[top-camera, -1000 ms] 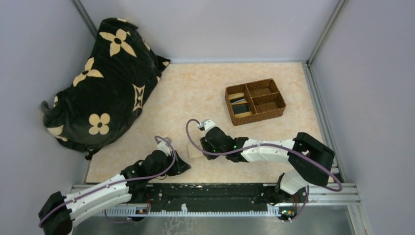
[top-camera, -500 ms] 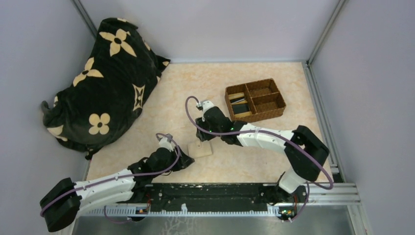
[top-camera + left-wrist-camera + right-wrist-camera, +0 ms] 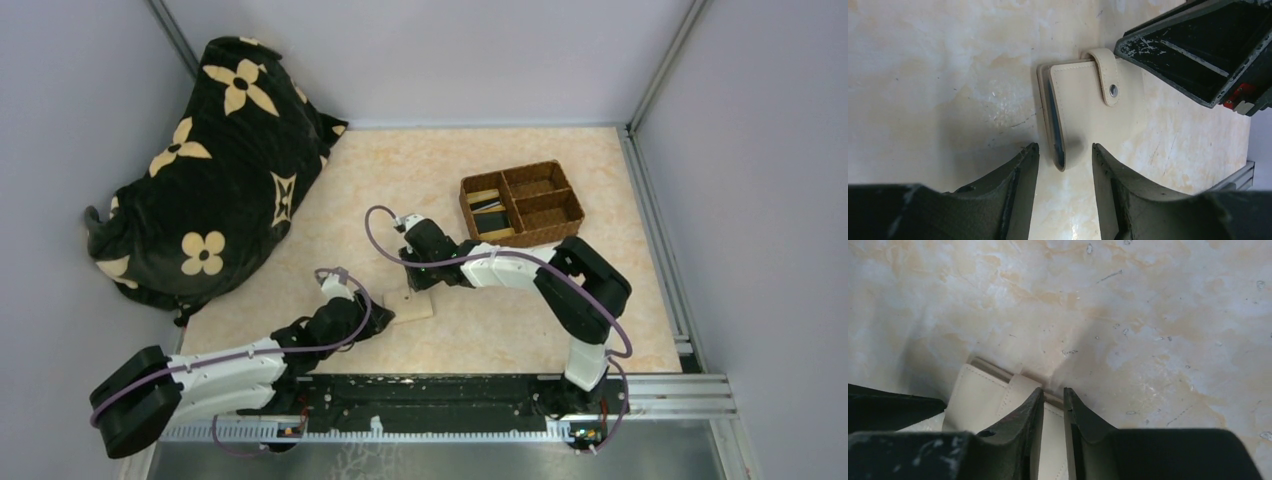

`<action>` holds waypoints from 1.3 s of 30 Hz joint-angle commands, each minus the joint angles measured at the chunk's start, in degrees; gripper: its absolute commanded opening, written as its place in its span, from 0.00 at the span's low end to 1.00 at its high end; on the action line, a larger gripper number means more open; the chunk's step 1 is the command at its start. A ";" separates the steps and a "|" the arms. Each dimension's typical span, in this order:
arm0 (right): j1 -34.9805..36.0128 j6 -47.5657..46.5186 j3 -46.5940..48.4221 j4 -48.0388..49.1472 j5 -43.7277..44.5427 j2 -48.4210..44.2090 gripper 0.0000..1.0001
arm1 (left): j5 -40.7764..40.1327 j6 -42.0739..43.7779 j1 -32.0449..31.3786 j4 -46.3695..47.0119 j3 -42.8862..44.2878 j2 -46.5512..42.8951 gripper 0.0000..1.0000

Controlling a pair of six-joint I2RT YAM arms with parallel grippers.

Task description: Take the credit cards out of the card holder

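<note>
I see the holder (image 3: pixel 1083 110) lying flat and closed on the table (image 3: pixel 500 320), cream face up, near the front edge and between the two arms; its tab (image 3: pixel 1108 75) is folded over the top face with the snap showing; a thin blue-grey layer shows along one short edge.

The left gripper (image 3: pixel 1063 150) sits low at the holder's near end, jaws apart at a middling width; that end of the holder reaches into the gap with bare table on either side of it, so nothing is clamped.

The right gripper (image 3: pixel 1053 392) comes in from the far side, over the tab end of the holder; its jaws stand narrow, only a slit between them; the tab runs just beside one finger and partly behind it; I cannot tell whether they pinch it. From the left wrist its dark body fills the upper right corner, just beyond the tab.

A brown woven tray (image 3: pixel 525 238) stands farther back and to the right, well apart from the holder; flat tan and dark pieces (image 3: pixel 488 210) lie in its left compartments, too small for me to name; a black bag (image 3: pixel 210 150) with cream flowers slumps in the back left corner.
</note>
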 commanded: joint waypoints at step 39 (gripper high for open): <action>10.90 -0.34 4.03 -2.82 5.22 0.97 0.45 | -2.77 1.79 6.44 -32.02 3.54 -16.11 0.14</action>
